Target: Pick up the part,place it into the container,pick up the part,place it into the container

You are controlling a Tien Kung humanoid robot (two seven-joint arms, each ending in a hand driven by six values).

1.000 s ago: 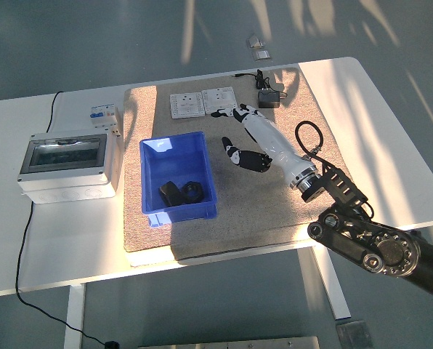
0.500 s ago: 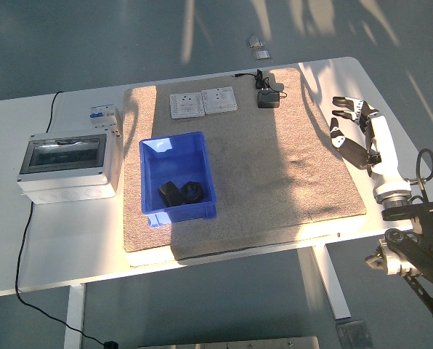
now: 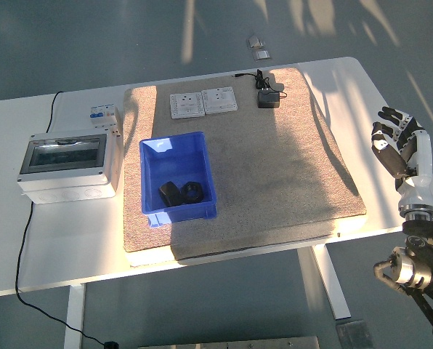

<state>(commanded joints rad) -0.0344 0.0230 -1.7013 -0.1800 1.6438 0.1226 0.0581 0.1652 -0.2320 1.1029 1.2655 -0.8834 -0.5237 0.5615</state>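
A blue container [image 3: 176, 178] stands on the left part of the beige mat [image 3: 274, 174]. Two black parts [image 3: 180, 193] lie side by side in its near end. My right hand [image 3: 394, 142] hangs at the far right over the table's edge, well off the mat, fingers relaxed and holding nothing. My left arm does not show.
Two white socket plates [image 3: 203, 102] and a black power adapter [image 3: 267, 99] lie at the mat's far edge. A grey distribution box [image 3: 67, 166] with a clear lid and a small breaker [image 3: 103, 115] sit on the white table [image 3: 57, 240] to the left.
My right arm has swung back from the mat's middle to the table's right edge, empty-handed. The two parts in the container have not moved.
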